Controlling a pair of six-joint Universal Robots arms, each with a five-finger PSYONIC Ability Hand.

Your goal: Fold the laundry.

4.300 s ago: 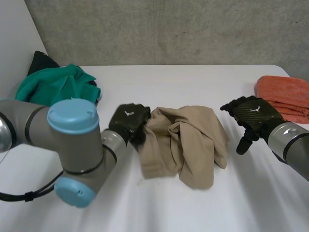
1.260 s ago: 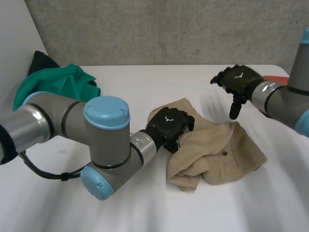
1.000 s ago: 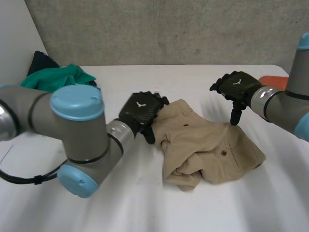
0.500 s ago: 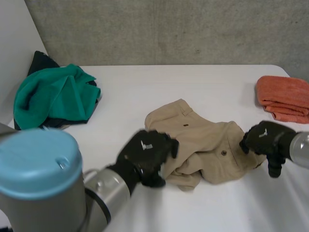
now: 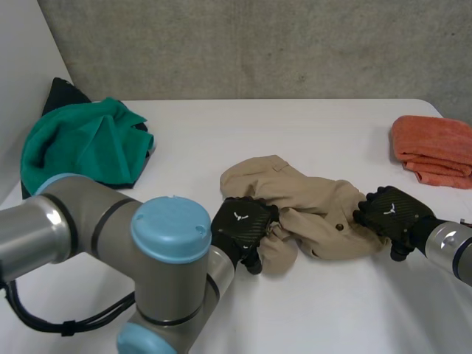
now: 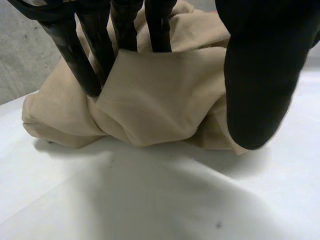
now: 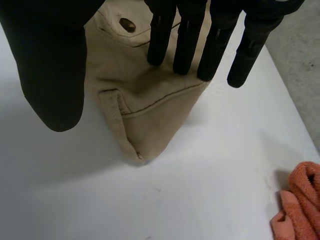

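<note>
- Spanning the whole scene, the white table [image 5: 310, 125] bears three separate heaps of laundry, well apart from one another.
- My left arm [image 5: 88, 236] bends across the near side of the table and ends right at the tan garment [image 5: 310, 199]. My right arm [image 5: 453, 247] comes in from the near right.
- The tan garment lies crumpled in the middle of the table, between my two hands. It is bunched into thick folds, with a stitched pocket seam at its right end.
- The green cloth [image 5: 81, 144] is heaped at the far left of the table, on top of a dark cloth [image 5: 63, 92] that peeks out behind it.
- The orange towel [image 5: 435, 147] lies folded at the table's right edge, apart from the garment.
- My left hand [image 5: 242, 225] rests against the garment's near left edge. Its fingers [image 6: 85, 55] are straight, with the tips pushed down into a fold of the cloth. The thumb [image 6: 260, 75] stands apart in front of the heap, so the hand is spread, touching rather than gripping.
- My right hand [image 5: 391, 212] sits at the garment's right end. Its fingers [image 7: 187, 40] are straight and side by side, with the tips pressing on the cloth near the pocket corner. The thumb [image 7: 50, 65] is held wide over bare table beside the garment's edge, so this hand too is spread and pressing, not clamped.
- A small brown button [image 7: 127, 24] sits on the cloth just beside my right fingertips.
</note>
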